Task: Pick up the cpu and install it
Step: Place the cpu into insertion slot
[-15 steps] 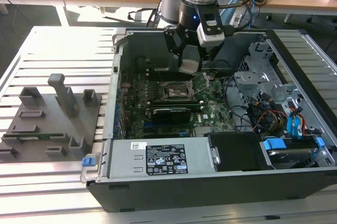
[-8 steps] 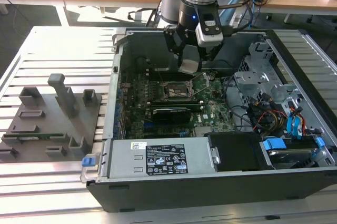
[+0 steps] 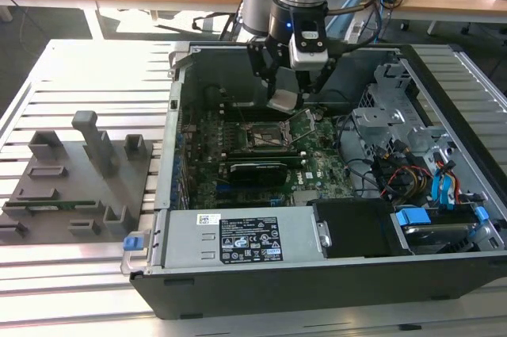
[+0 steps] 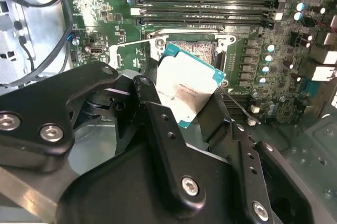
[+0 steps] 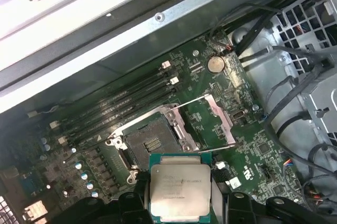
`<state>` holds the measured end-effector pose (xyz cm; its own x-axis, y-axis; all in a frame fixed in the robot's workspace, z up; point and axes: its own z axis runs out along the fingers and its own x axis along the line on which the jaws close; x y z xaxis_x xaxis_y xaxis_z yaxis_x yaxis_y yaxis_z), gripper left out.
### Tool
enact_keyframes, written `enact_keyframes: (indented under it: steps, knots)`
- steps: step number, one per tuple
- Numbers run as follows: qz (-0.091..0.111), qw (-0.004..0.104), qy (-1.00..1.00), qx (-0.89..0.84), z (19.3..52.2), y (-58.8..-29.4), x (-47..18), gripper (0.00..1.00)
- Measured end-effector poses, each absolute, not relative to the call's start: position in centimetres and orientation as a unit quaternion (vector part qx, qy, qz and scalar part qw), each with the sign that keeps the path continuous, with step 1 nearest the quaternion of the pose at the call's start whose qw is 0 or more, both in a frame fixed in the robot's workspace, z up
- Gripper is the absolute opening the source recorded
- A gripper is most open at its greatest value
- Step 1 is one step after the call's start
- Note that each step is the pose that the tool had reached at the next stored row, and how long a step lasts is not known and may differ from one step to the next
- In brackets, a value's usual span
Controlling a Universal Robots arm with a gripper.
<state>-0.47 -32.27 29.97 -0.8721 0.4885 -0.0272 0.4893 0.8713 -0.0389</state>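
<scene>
gripper [image 3: 285, 99]: fingers clamped on two opposite edges of the cpu, about half open
cpu [image 5: 180, 190]: held clear of the board, above the motherboard and near the socket, not seated
socket [image 5: 149, 142]: empty, load plate [image 5: 206, 117] swung up
motherboard [image 3: 317, 164]: flat inside the open pc case [image 3: 317, 273]
gray fixture tray [image 3: 75, 186]: on the exterior view's left of the case

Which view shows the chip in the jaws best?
The first wrist view: the chip faces the camera, nearly whole. In the second wrist view it is tilted, partly hidden by the jaws; in the exterior view it is distant.
</scene>
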Motion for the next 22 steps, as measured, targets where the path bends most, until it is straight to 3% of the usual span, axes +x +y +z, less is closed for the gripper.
enact_keyframes:
  steps: [22]
  knots:
    - [-0.025, 0.007, 0.939, 0.343, 29.96, -32.27, -0.47, 0.55]
